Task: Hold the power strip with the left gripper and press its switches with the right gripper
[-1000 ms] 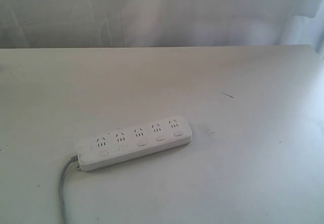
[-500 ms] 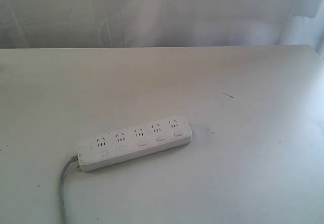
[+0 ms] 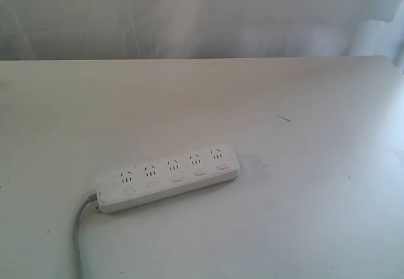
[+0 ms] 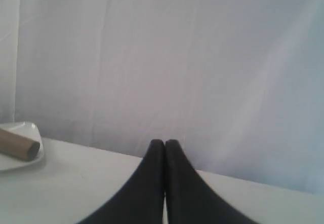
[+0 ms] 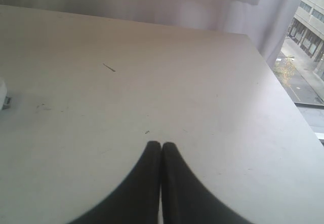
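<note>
I find the strip lying untouched on the table. Left gripper and right gripper are both clenched, empty.

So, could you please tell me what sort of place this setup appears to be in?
Probably an indoor lab or office test bench on an upper floor: a plain white table holding a power strip, a white curtain behind it, and a window looking down on a street and buildings.

White table, power strip lying flat, grey cord, perhaps a plate
</note>
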